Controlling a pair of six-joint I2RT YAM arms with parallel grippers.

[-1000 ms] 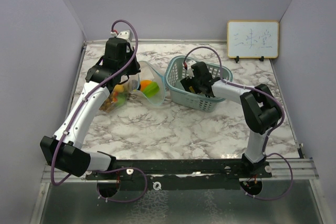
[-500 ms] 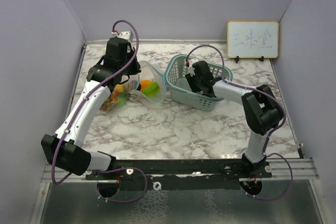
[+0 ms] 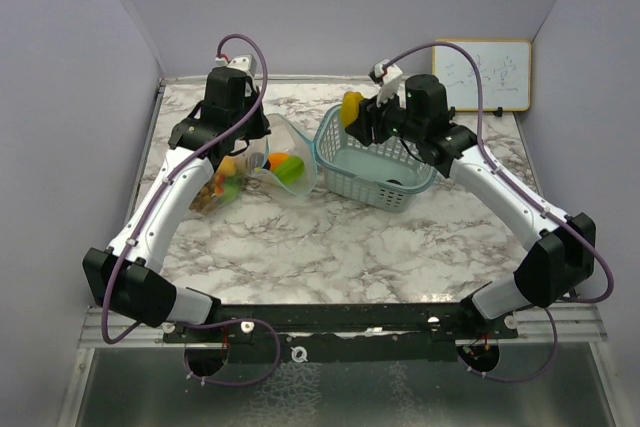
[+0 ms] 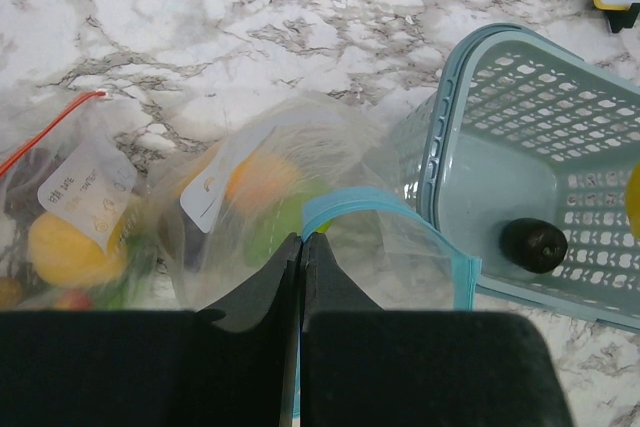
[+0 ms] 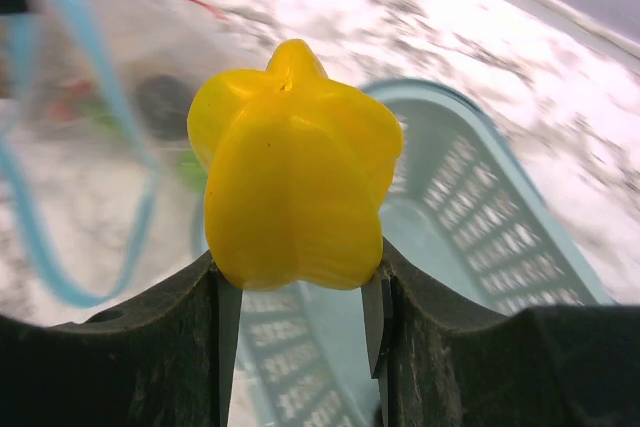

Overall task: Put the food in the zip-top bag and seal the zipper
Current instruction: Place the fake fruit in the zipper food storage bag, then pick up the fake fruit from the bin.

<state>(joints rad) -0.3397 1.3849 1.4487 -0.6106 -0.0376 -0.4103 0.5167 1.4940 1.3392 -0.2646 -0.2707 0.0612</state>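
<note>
My right gripper [image 5: 297, 287] is shut on a yellow lobed piece of toy food [image 5: 295, 182], held in the air above the left rim of the teal basket [image 3: 400, 197], where the top view shows this yellow food [image 3: 352, 107]. My left gripper [image 4: 302, 239] is shut on the teal zipper rim of the clear zip-top bag [image 4: 400, 209], holding its mouth up. Inside the bag lie an orange piece [image 4: 262, 177] and a green piece [image 3: 289, 170]. A dark plum [image 4: 533, 245] lies on the basket floor.
A second clear bag [image 4: 70, 217] with a red zipper and a white label lies left of the open bag, full of mixed toy food. A small whiteboard [image 3: 482, 74] leans on the back wall at the right. Grey walls close in the marble table.
My right gripper closed on the yellow food inside the basket, then lifted it up and to the left, over the basket's left rim. The left gripper kept its hold on the bag.
</note>
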